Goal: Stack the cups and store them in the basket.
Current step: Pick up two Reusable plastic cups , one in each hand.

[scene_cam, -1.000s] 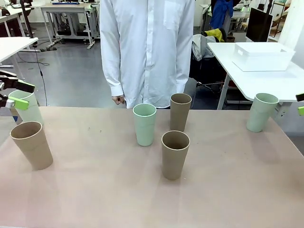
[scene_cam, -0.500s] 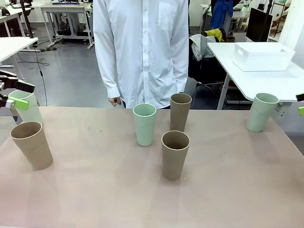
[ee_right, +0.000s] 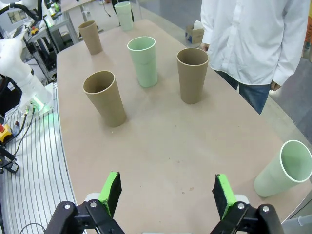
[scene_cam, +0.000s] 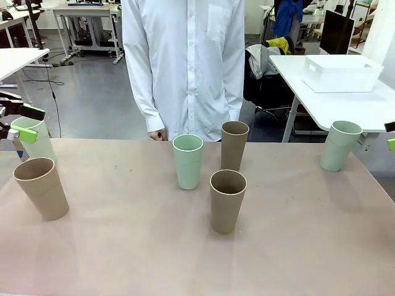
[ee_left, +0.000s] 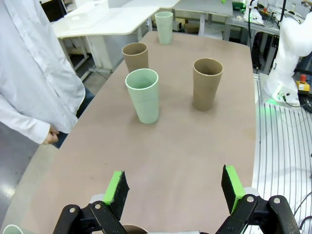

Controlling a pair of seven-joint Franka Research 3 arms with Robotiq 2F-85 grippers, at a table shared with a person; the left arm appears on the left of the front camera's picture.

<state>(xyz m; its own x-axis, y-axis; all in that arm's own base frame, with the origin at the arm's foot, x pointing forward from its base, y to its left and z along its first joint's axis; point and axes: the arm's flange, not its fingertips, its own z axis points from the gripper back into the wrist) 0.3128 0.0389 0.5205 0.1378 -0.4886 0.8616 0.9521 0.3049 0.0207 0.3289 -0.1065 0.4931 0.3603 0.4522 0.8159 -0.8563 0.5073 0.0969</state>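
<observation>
Jaws held wide apart, empty: left gripper (ee_left: 174, 187), right gripper (ee_right: 168, 194). Six cups (scene_cam: 228, 200) seen unstacked; basket (scene_cam: 342, 80) at 2 o'clock.

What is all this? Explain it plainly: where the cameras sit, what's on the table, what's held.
Two robot arms share a table with a person standing opposite. The front picture looks across from the robot's side. The other two come from cameras on each wrist, looking along that arm's jaws; the left pads and right pads stand apart, holding nothing. On the table, three mint cups and three tan cups stand unstacked. The white basket sits on another table behind.
</observation>
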